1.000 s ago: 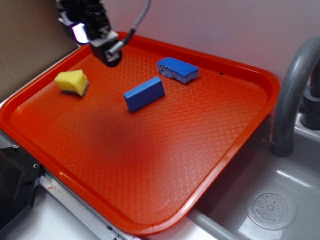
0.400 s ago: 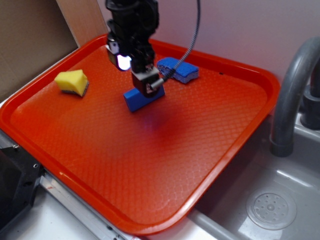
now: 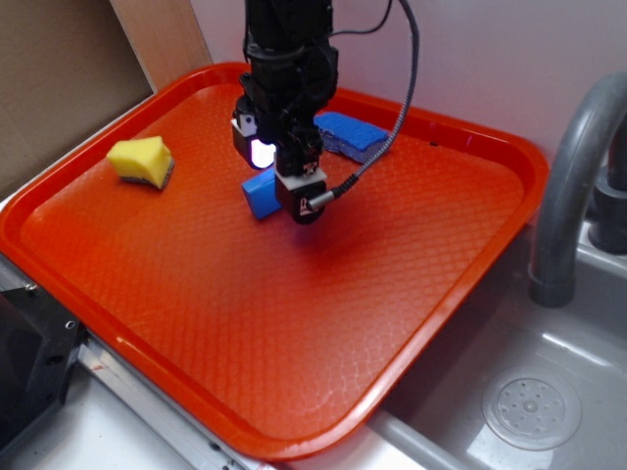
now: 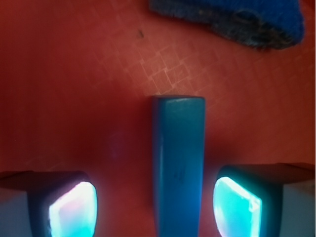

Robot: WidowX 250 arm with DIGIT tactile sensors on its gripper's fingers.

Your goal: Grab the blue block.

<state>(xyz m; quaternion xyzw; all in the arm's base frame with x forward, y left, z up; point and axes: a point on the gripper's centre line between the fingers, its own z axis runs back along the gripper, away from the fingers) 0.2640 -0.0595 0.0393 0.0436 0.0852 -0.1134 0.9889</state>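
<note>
The blue block (image 4: 178, 163) lies on the red tray (image 3: 411, 294) lengthwise between the spread fingers (image 4: 74, 210) of the gripper (image 3: 294, 201), gaps on both sides, untouched. In the wrist view the blue sponge (image 4: 232, 19) sits at 12 o'clock, apart from the block. The yellow sponge (image 3: 142, 160) rests well off toward 9 o'clock in the exterior view. The arm hides most of the block there; its near end is cut off in the wrist view.
</note>
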